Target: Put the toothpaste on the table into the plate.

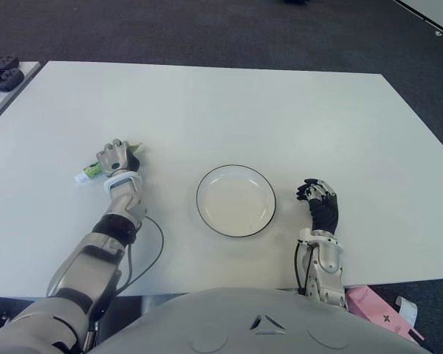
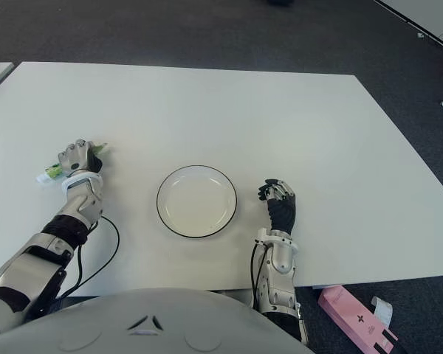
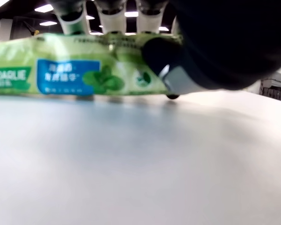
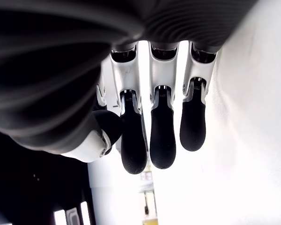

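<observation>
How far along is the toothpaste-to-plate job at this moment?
Early stage. Done: the left hand has reached the toothpaste and its fingers curl over the tube, thumb in front. In hand: the grasp itself; the tube looks to lie on the table, not lifted. Left: lift, carry rightward, release into the empty plate. The right hand shows right of the plate, holding nothing.

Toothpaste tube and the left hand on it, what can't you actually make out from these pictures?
- Eye views: the left hand covers the middle of the toothpaste; only its ends show.
- Left wrist view: the tube runs off the picture's edge, small print blurred.
- Whether the tube is lifted off the table: cannot tell.
- Right hand is beside the plate, holding nothing.
</observation>
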Robot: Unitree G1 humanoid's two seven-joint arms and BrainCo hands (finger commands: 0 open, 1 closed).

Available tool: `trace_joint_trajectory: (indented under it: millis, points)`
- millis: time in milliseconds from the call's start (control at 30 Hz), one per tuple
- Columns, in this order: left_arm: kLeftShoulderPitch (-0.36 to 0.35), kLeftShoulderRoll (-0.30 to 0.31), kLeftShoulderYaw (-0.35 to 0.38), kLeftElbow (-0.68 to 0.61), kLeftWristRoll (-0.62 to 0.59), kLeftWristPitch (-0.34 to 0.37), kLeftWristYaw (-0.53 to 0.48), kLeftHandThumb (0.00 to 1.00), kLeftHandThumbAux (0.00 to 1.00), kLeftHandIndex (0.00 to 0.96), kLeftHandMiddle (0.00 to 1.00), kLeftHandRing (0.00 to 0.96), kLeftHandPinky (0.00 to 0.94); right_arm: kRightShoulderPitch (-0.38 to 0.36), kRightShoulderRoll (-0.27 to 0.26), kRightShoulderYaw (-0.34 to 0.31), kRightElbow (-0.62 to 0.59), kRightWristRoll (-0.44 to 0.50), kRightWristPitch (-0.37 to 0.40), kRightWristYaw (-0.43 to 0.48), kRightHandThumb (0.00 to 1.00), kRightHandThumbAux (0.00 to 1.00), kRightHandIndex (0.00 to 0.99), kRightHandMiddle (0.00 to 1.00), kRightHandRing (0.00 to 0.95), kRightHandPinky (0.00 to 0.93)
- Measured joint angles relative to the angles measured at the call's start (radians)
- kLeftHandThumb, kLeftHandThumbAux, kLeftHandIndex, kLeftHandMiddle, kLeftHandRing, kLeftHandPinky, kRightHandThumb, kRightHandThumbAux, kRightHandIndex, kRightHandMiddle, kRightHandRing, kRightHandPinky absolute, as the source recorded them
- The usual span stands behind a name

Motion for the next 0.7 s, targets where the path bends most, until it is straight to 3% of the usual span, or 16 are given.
trace_joint_trajectory:
  millis: [333, 700]
  points:
    - [0.049, 0.016, 0.006, -0.073, -0.011, -0.049, 0.043, 0.851, 0.669, 0.397, 0.540, 0.855, 0.866, -0.004, 0.000, 0.000, 0.012, 0.000, -0.017, 0.005, 0.705, 0.722, 0.432, 0.589, 0.560, 0.543]
    - [0.181, 0.019, -0.012, -0.461, 0.047, -0.036, 0.016, 0.852, 0.669, 0.396, 0.535, 0.868, 0.854, -0.010, -0.002, 0.000, 0.016, 0.000, -0.026, 0.005, 0.705, 0.722, 0.432, 0.584, 0.554, 0.533]
